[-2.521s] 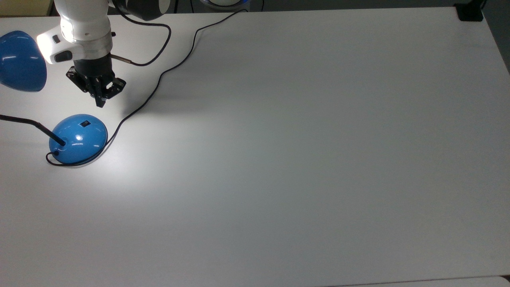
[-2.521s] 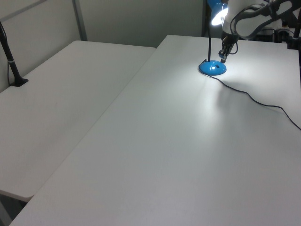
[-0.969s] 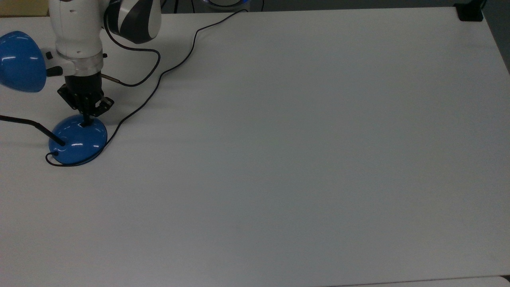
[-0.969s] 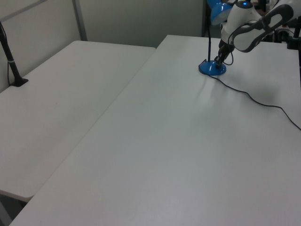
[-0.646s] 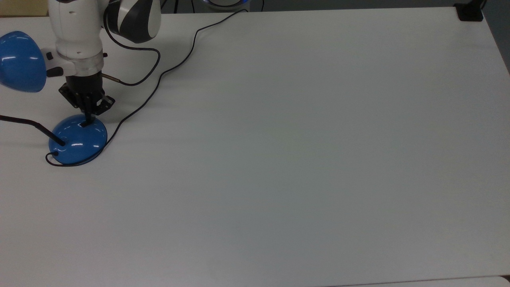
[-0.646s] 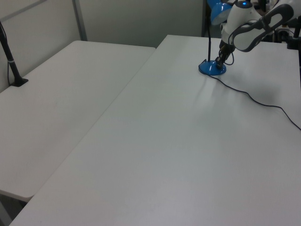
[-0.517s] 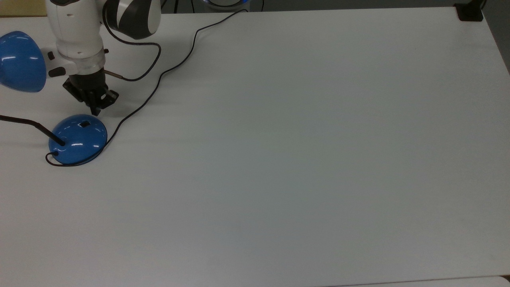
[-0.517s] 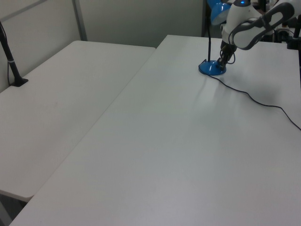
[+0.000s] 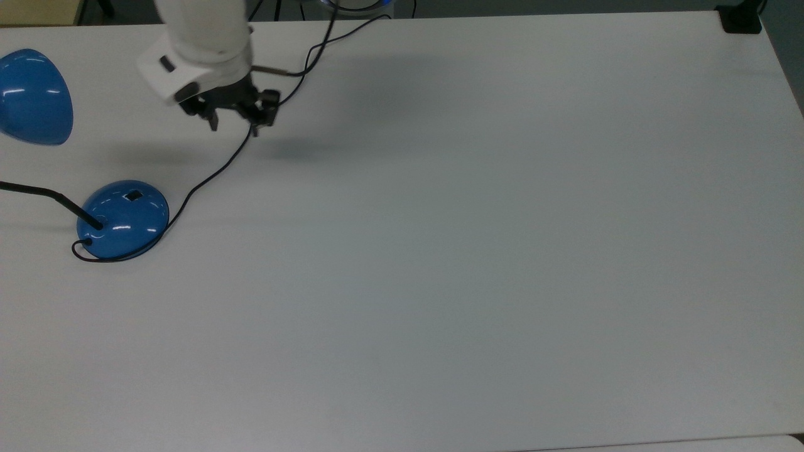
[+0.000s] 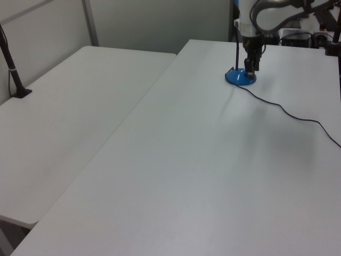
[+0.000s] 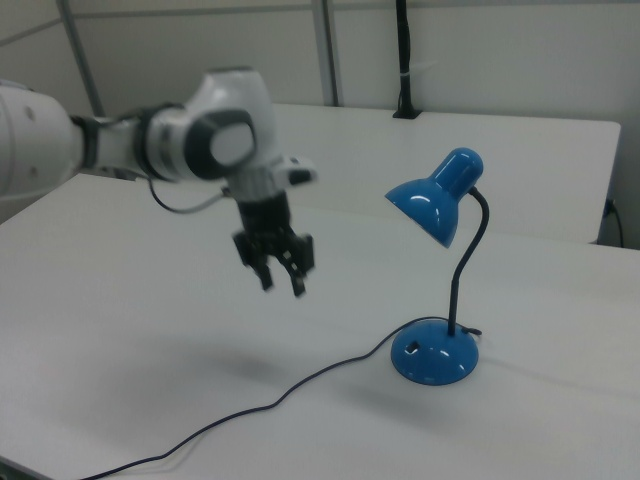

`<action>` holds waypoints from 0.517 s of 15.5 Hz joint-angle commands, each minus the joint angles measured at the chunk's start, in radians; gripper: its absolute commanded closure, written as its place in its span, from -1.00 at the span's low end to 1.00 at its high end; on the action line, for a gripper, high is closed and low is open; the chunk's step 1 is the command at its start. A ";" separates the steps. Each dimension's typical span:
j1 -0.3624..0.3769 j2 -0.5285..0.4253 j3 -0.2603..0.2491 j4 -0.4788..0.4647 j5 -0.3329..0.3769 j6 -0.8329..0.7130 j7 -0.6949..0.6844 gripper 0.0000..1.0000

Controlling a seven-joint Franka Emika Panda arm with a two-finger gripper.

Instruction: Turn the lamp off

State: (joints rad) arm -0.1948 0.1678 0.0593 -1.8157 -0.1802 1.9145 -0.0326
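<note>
Lamp (image 9: 123, 220) neck and shade cut off at the top view's left

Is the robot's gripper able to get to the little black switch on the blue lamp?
Probably yes. The gripper hangs open above the table, apart from the lamp, and nothing stands between it and the switch.

The arm (image 11: 120, 145) reaches out level, wrist bent down; its gripper (image 11: 283, 281) hangs in mid-air, jaws parted.

Lamp (image 11: 434, 353) – glossy blue base & shade (image 11: 436, 201), w/ thin black neck (image 11: 468, 262), small black switch (image 9: 133, 196), black cord (image 9: 217, 166). Table (image 9: 477, 238) plain white. Arm (image 11: 120, 145) white w/ dark grey joint patch – gripper (image 11: 282, 281) black.
</note>
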 commanded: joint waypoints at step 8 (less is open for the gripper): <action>0.034 -0.165 0.042 0.078 0.228 -0.150 -0.043 -1.00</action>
State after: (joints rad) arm -0.1649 0.0060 0.0888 -1.7317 0.0273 1.7748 -0.0448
